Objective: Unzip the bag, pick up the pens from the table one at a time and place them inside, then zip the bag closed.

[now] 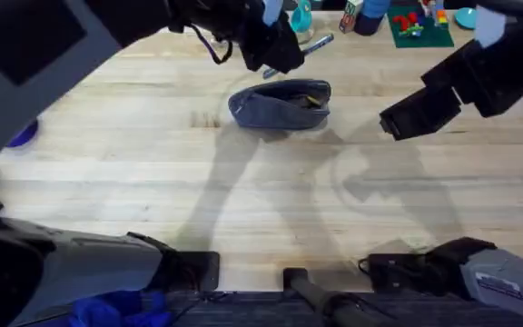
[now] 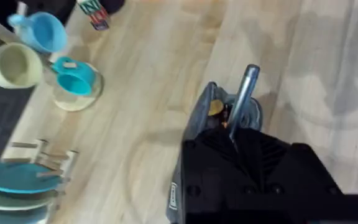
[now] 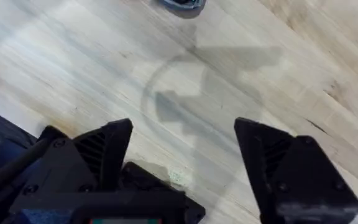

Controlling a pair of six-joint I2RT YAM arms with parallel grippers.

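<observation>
**Q:** While both arms reach out over the bench (image 1: 152, 173), what sits nearest the camera?

**A:** Pale wooden planks, bare apart from the arms' shadows. Further out on the right, the right gripper (image 1: 407, 118) hangs above the wood with nothing in it. Its wrist view shows the two black fingers (image 3: 104, 149) spread wide apart, bench grain visible between them.

**Q:** And the bag?

**A:** The bag (image 1: 280, 103), a blue-grey fabric pouch, lies around the middle of the bench, to the left of the right gripper and apart from it. Its zipper is open, and something yellowish shows inside the mouth.

**Q:** What is the left arm doing?

**A:** The left gripper (image 1: 275, 50) hovers just beyond the pouch, its fingers clamped on a silver-grey pen (image 2: 244, 93). In the left wrist view the pen points up the picture, its tip past the rim of the pouch.

**Q:** Anything beyond that?

**A:** At the far edge stand cups (image 2: 42, 31), stacked plates (image 2: 17, 180) and a green board with toy bricks (image 1: 418, 25).
</observation>
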